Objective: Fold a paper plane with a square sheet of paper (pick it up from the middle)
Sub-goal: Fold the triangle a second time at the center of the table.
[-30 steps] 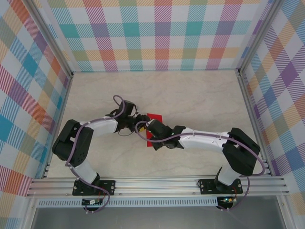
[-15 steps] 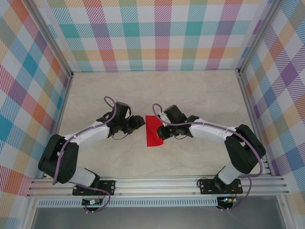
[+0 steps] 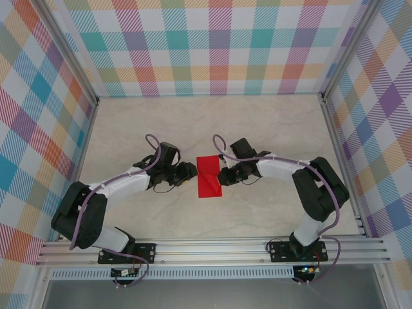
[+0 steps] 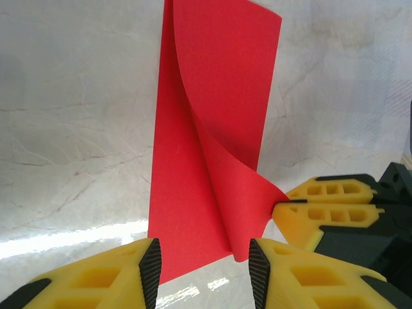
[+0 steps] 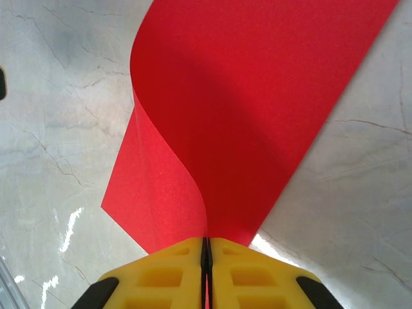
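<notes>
The square sheet of paper point(image 3: 207, 177) is bright red and lies mid-table between my two grippers. Its right side is lifted and curls over the flat part. My right gripper point(image 3: 223, 175) is shut on that lifted edge; in the right wrist view the paper point(image 5: 257, 96) rises from its closed yellow fingers point(image 5: 167, 277). My left gripper point(image 3: 188, 172) stands open at the sheet's left side. In the left wrist view the near edge of the paper point(image 4: 212, 96) lies just ahead of the gap of the left gripper point(image 4: 205, 270), and the right gripper point(image 4: 281, 203) pinches the raised flap.
The pale marble-look tabletop point(image 3: 257, 129) is bare around the sheet. Plaid walls point(image 3: 212, 45) close the back and both sides. Aluminium rails point(image 3: 212, 248) with the arm bases run along the near edge.
A second ago both arms overlapped above the sheet. They have drawn apart, left gripper to the sheet's left, right gripper to its right, holding the edge. The left jaws have narrowed a little.
</notes>
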